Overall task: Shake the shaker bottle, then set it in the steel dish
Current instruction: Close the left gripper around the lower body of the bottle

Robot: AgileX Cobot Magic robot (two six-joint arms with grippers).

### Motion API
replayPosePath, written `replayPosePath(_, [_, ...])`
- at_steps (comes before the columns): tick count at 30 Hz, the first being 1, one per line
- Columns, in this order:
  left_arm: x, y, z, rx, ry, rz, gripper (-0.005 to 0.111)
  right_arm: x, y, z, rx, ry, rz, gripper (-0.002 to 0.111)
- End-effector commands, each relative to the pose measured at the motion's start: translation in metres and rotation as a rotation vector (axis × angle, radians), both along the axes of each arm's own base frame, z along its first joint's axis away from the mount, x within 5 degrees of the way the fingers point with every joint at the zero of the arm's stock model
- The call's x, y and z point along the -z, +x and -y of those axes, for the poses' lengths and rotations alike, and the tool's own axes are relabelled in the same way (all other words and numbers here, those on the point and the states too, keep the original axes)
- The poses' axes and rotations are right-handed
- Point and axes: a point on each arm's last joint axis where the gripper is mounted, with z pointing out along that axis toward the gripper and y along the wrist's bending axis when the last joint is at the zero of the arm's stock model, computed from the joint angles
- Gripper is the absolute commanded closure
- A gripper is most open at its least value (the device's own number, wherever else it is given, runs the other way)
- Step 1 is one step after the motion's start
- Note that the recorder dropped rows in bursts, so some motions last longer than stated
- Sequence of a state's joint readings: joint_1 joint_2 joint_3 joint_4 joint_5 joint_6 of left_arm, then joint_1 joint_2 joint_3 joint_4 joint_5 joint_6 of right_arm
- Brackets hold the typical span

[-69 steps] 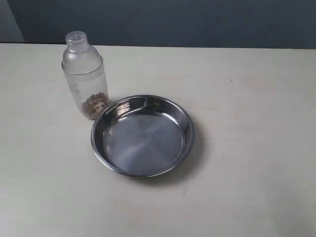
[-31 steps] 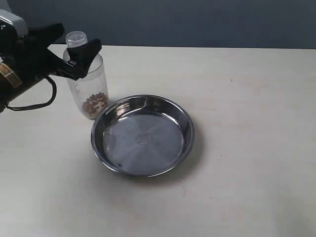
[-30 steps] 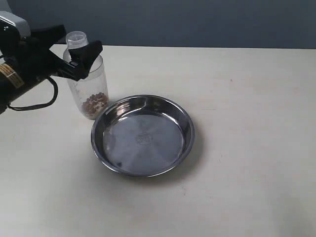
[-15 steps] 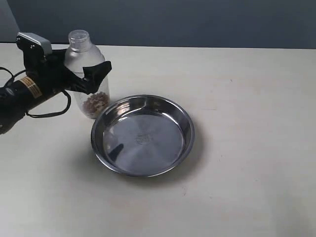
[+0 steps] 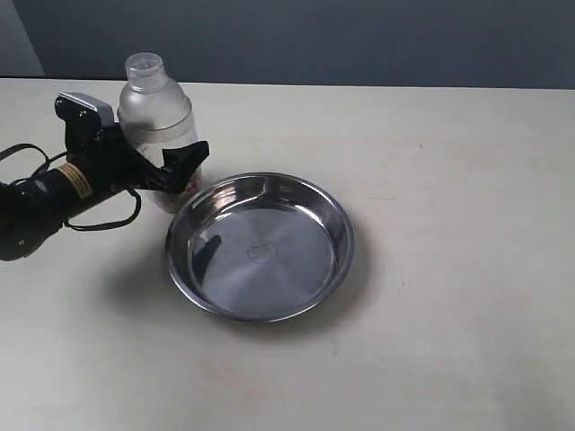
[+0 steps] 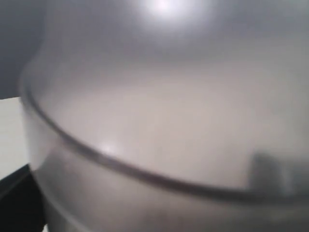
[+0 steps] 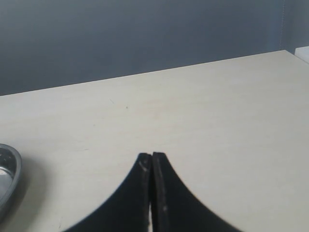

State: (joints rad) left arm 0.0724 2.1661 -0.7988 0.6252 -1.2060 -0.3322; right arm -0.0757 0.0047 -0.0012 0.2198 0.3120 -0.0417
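The shaker bottle [image 5: 153, 112] stands upright on the table just left of the steel dish [image 5: 346, 235], frosted, with brown granules at its bottom. My left gripper [image 5: 177, 154] has come in from the left and straddles the bottle's lower body, open. One black finger [image 5: 187, 160] shows in front of the bottle and the other is hidden behind it. In the left wrist view the bottle [image 6: 169, 121] fills the frame, blurred. My right gripper [image 7: 152, 158] is shut on nothing above bare table, out of the exterior view, with the dish's rim [image 7: 8, 169] at the edge of its wrist view.
The left arm's black body and cable [image 5: 54, 193] lie low over the table left of the bottle. The dish holds nothing. A dark wall [image 5: 359, 36] runs behind the table's far edge.
My left arm entered from the left, reached the bottle near its shoulder, then dropped and pushed further in, its fingers now around the lower body. The bottle shifted very slightly. The dish stayed put.
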Motion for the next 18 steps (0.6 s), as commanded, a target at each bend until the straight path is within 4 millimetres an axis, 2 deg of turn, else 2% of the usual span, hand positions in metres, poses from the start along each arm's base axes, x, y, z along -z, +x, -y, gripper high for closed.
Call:
replayPosePath(1, [0.005,0.003,-0.005,-0.043,0.012,-0.034,0.002,0.000,0.000,0.000,0.004,-0.004,0.010,0.109])
replayPosePath(3, [0.006,0.004,-0.006,-0.054,0.017,-0.049,0.005,0.000,0.000,0.000,0.004,-0.004,0.010,0.109])
replayPosePath(5, [0.006,0.004,-0.006,-0.058,0.016,-0.051,0.013,0.000,0.000,0.000,0.004,-0.004,0.010,0.109])
replayPosePath(6, [0.005,0.003,-0.004,-0.033,0.006,-0.035,0.029,0.000,0.000,0.000,0.004,-0.004,0.010,0.109])
replayPosePath(7, [0.004,0.002,-0.003,-0.014,0.004,-0.023,0.037,0.000,0.000,0.000,0.004,-0.004,0.010,0.109])
replayPosePath(8, [0.001,0.001,0.001,0.034,-0.001,0.006,0.057,0.000,0.000,0.000,0.004,-0.004,0.010,0.109])
replayPosePath(9, [0.001,-0.001,0.003,0.057,0.004,0.008,0.071,0.000,0.000,0.000,0.004,-0.004,0.010,0.109])
replayPosePath(13, [0.001,-0.001,0.004,0.068,0.006,0.007,0.107,0.000,0.000,0.000,0.004,-0.004,0.010,0.109])
replayPosePath(18, [-0.003,0.003,-0.002,-0.014,-0.052,-0.001,0.106,0.000,0.000,0.000,0.004,-0.004,0.010,0.109])
